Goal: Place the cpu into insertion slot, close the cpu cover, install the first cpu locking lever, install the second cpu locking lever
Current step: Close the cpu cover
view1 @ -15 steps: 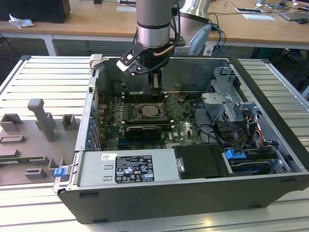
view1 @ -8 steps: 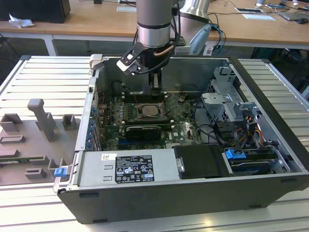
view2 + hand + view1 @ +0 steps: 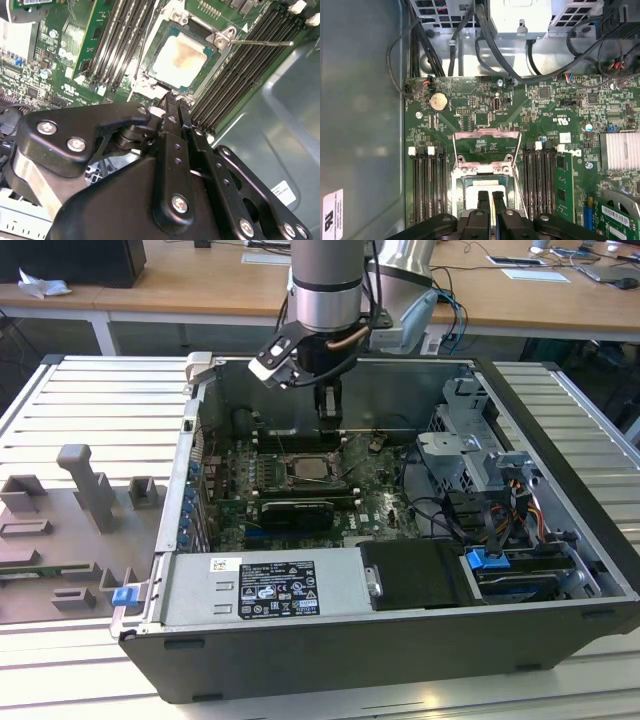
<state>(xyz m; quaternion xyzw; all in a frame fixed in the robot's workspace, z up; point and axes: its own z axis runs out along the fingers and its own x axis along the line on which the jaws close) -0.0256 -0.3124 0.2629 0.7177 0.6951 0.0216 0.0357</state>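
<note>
Jaws drawn together with nothing between them, the gripper (image 3: 170,98) hangs tips-down over one edge of the insertion slot (image 3: 144,82), mid-way across the green circuit board (image 3: 470,100). The cpu (image 3: 177,60) lies seated in the slot, its face uncovered. The cpu cover (image 3: 486,134) stands swung open at that same edge of the slot.
</note>
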